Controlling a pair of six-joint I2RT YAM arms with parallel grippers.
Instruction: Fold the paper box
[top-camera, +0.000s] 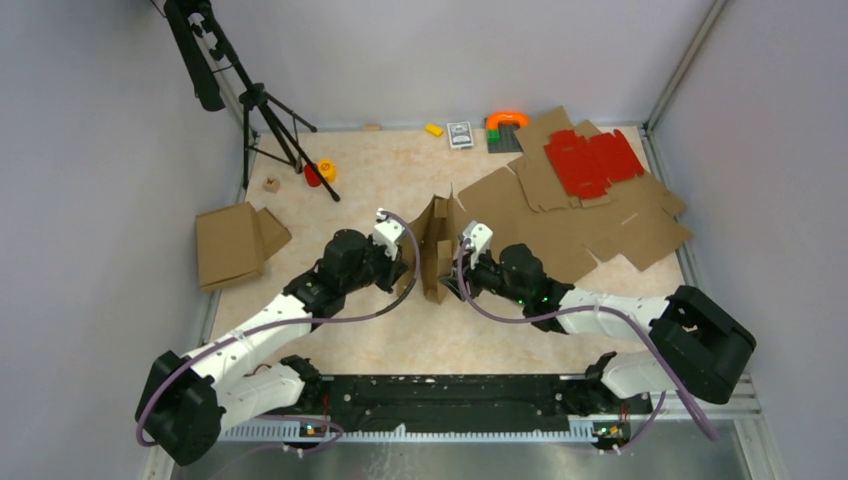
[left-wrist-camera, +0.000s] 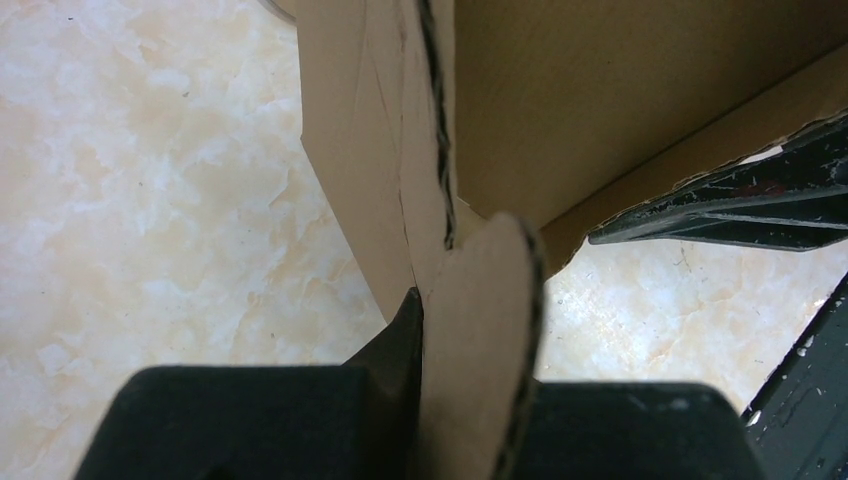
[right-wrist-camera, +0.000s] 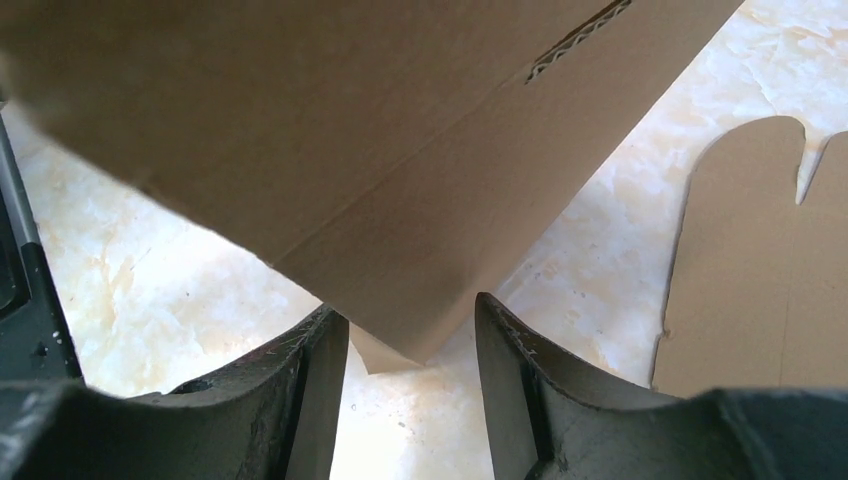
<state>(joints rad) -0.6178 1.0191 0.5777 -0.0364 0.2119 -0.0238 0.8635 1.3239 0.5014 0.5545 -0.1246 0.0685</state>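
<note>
The paper box (top-camera: 436, 243) is a brown cardboard piece, partly folded and standing on edge between my two grippers at the middle of the table. My left gripper (top-camera: 410, 268) is shut on one of its rounded tabs (left-wrist-camera: 485, 300); the tab fills the space between the black fingers (left-wrist-camera: 400, 340). A creased panel (left-wrist-camera: 600, 90) rises behind the tab. My right gripper (right-wrist-camera: 410, 310) is open, and a lower corner of the box (right-wrist-camera: 400, 250) hangs between its fingertips, touching neither. The right gripper's dark fingers (left-wrist-camera: 730, 205) show at the right of the left wrist view.
Several flat cardboard sheets (top-camera: 610, 225) lie at the back right with a red die-cut sheet (top-camera: 592, 160) on top. One flat sheet (right-wrist-camera: 760, 280) lies close by the right gripper. A folded box (top-camera: 232, 243) sits at the left. A tripod (top-camera: 265, 110) and small toys (top-camera: 505, 125) stand along the back.
</note>
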